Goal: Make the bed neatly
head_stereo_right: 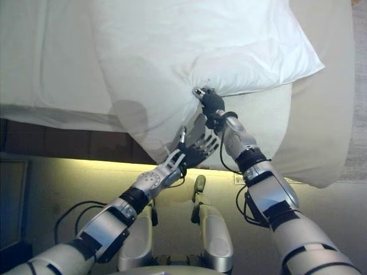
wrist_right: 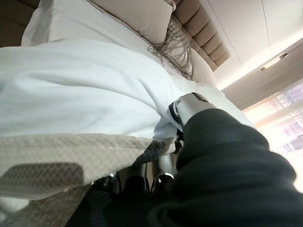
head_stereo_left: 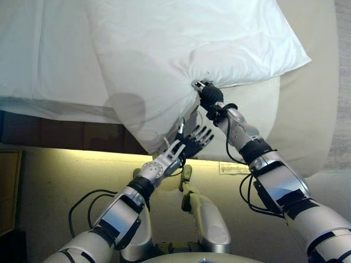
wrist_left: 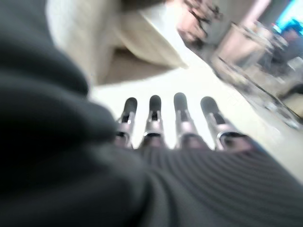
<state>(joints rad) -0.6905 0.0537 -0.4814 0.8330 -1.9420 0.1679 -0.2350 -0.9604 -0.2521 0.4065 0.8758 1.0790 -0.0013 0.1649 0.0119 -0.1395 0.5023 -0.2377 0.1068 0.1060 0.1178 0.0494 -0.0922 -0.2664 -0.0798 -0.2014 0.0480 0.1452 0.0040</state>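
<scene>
The right hand (head_stereo_left: 210,96) is clenched on the white duvet (head_stereo_left: 181,60), its fingers pinching a bunch of the cloth so that creases radiate from the grip. In the left eye view the duvet spreads over the upper part of the bed, one corner hanging down past the mattress edge toward the left hand (head_stereo_left: 192,141), which is held up just below that corner with its fingers spread and straight, holding nothing. A beige blanket (head_stereo_left: 307,104) lies under the duvet on the robot's right and drapes over the side of the bed, and a dark wooden bed base (head_stereo_left: 60,134) shows beneath the overhang on the left. The right eye view gives the same arrangement: the right hand (head_stereo_right: 211,103) gripping the gathered fabric, the left hand (head_stereo_right: 198,150) open beside the hanging corner, possibly brushing it, though contact is hard to judge. In the left wrist view the dark-tipped fingers (wrist_left: 154,113) stand in a straight row against pale bedding, the rest too blurred to read. The right wrist view shows the duvet (wrist_right: 80,90) bunched against the thumb (wrist_right: 189,106), the woven blanket (wrist_right: 71,156) folded beneath it, and pillows (wrist_right: 137,16) at the padded headboard (wrist_right: 199,28) beyond.
</scene>
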